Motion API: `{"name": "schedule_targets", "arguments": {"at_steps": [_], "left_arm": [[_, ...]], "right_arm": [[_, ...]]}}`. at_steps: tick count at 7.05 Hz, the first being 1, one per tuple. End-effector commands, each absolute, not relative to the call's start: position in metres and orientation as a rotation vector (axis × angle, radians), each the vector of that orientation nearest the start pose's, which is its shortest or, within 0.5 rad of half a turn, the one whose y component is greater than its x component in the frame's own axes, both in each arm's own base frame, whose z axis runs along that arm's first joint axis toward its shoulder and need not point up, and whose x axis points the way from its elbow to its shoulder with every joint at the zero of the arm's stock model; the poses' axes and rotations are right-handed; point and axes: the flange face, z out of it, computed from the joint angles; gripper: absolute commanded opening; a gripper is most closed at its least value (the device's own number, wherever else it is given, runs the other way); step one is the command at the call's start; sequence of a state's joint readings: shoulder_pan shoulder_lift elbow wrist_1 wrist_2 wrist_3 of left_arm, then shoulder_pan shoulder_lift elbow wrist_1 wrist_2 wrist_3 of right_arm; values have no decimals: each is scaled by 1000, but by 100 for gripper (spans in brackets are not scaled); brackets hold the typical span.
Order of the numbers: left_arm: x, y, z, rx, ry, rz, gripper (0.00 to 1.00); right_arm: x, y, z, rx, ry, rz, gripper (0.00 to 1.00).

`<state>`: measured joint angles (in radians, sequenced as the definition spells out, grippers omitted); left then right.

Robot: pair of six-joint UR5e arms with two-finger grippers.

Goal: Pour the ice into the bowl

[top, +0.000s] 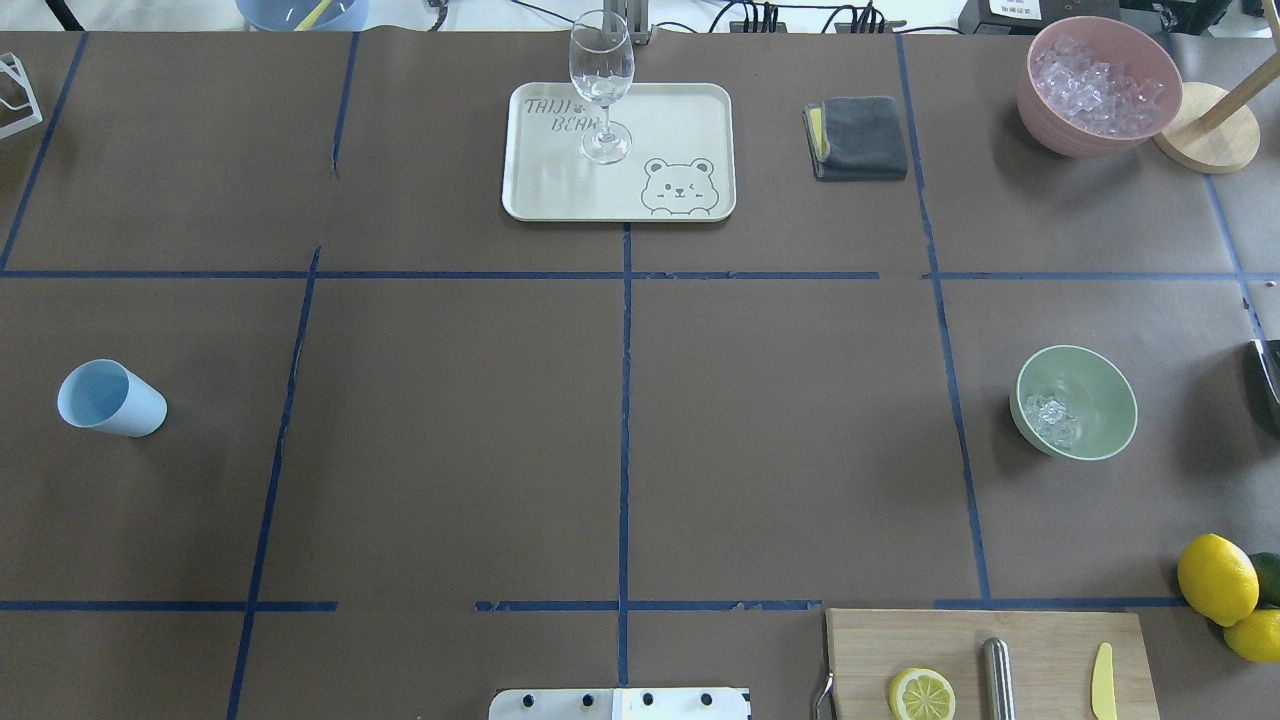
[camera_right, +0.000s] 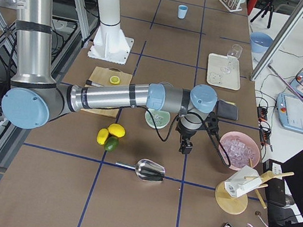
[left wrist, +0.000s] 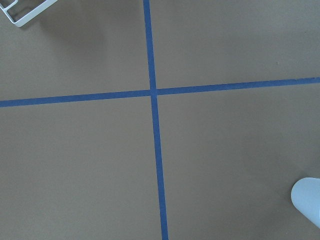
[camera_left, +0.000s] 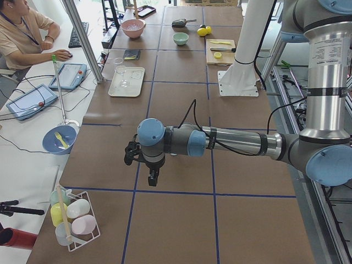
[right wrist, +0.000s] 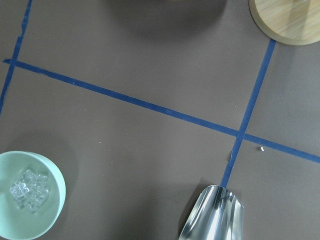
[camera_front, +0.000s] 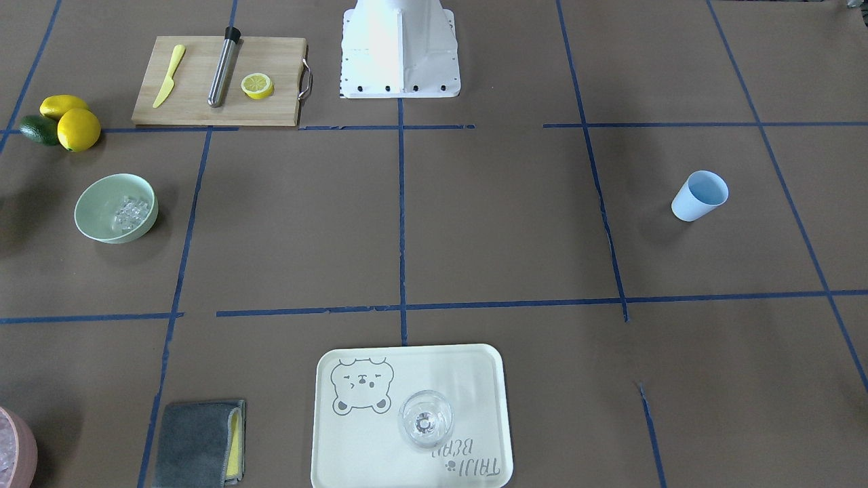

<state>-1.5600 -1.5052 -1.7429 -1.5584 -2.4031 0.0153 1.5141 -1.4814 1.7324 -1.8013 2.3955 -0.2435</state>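
mint bowl 1 | pink bowl 1 | cups several | glasses several | tray 1 | whole lemons 2

Cream tray: grey printed lettering "TAIJI BEAR", two lines, in one corner, diagonally opposite a bear-face drawing; appears upside down in the front-facing view

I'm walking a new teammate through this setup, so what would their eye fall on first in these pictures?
Probably the pale green bowl on the robot's right, holding a small heap of clear ice, and the pink container piled with whitish cubes at the far right corner. Then the wine glass standing on the bear tray at the far middle edge, and the lone light blue cup on the left.
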Motion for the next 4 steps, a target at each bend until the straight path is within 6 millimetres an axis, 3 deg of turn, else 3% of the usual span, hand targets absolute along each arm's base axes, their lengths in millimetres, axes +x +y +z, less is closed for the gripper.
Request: {"name": "schedule_targets", "arguments": {"at_steps": [1,3,4], "left_arm": [[-55,-477,598,102,824,68,100],[-54,-479,603,91,822,65,100],[-54,-485,597,102,820,70,100]], "right_arm": [[32,-491,595,17,-829,-255,100],[38,-453,618,-26,-834,-227,100],[38,-453,605,-2,-831,-235,100]]}}
